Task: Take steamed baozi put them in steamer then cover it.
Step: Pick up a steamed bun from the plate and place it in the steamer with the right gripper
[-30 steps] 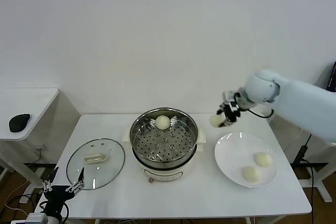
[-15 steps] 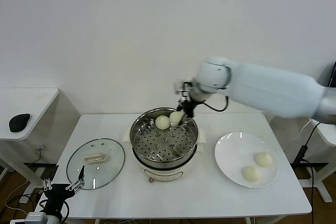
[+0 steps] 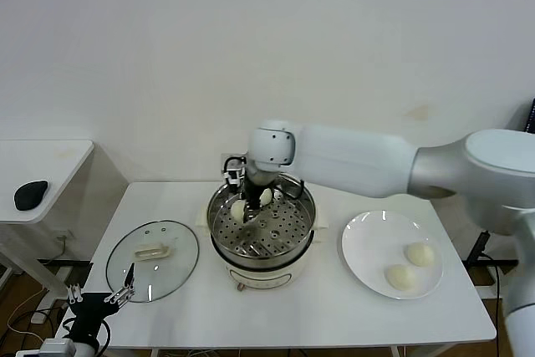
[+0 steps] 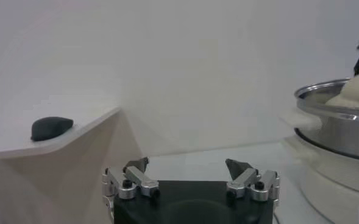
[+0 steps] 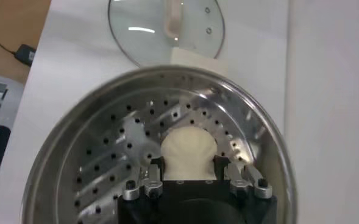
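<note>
I'm lowering my right hand [image 5: 188, 176] into the steamer [image 3: 219, 232], clamped on a bun [image 5: 188, 151] — easing it onto the tray beside the other bun [image 3: 266, 196] before letting go.

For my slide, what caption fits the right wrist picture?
Right gripper lowers a baozi into the steamer, its glass lid waiting beside.

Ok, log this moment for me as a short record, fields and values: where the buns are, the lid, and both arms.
right pincer: shut on bun, over steamer tray
bun in steamer: one, at the back
buns on plate: two
lid: off, on table left of steamer
left pincer: open, idle, low by the table's left corner
</note>
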{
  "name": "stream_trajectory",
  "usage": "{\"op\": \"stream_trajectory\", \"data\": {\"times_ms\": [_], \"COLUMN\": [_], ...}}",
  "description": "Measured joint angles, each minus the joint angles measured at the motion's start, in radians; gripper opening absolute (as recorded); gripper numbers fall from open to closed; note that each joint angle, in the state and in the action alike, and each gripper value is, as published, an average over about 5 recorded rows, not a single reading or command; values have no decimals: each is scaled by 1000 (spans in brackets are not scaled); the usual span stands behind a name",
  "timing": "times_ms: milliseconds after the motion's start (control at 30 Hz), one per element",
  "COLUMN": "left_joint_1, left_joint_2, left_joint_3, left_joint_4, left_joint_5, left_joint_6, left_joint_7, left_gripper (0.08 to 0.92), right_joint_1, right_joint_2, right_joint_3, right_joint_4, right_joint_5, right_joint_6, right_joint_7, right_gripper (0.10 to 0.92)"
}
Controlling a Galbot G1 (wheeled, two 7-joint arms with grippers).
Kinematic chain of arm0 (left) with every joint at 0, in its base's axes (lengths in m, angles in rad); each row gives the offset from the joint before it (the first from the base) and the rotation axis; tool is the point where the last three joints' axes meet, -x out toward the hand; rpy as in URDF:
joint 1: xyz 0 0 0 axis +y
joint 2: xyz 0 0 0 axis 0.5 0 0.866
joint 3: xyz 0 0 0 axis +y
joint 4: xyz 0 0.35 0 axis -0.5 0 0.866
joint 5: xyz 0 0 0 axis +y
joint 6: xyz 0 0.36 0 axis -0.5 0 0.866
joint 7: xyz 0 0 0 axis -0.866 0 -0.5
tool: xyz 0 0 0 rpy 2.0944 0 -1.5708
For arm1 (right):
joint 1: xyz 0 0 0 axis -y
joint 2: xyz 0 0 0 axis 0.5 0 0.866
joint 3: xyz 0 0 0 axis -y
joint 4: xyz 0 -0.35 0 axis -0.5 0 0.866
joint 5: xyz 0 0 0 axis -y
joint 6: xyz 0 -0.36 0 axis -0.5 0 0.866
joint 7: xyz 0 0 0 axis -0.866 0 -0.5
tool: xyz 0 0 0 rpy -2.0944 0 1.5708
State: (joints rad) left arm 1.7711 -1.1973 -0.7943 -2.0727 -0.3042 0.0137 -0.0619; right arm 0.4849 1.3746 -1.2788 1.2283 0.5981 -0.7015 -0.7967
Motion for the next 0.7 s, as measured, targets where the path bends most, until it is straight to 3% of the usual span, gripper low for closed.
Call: {"op": "stream_trajectory", "data": {"times_ms": [267, 567, 700], "left_joint_1": [-2, 4, 4], "left_joint_2": [3, 3, 3], "left_joint_3": [2, -5, -9], "left_joint_4": [1, 1, 3], "left_joint_5": [0, -2, -4], "left_joint_6": [-1, -4, -4], "left_joint_7": [1, 1, 1], "left_gripper": [823, 823, 823], "right_joint_1": [-35, -20, 23], "right_joint_2": [41, 20, -26], "right_joint_3": [6, 17, 17], "right_joint_4": [-58, -54, -25], "right_joint_5": [8, 6, -22], "right_joint_6": [-13, -7, 34], "right_joint_7": [20, -1, -62], "right_gripper": [539, 779, 818]}}
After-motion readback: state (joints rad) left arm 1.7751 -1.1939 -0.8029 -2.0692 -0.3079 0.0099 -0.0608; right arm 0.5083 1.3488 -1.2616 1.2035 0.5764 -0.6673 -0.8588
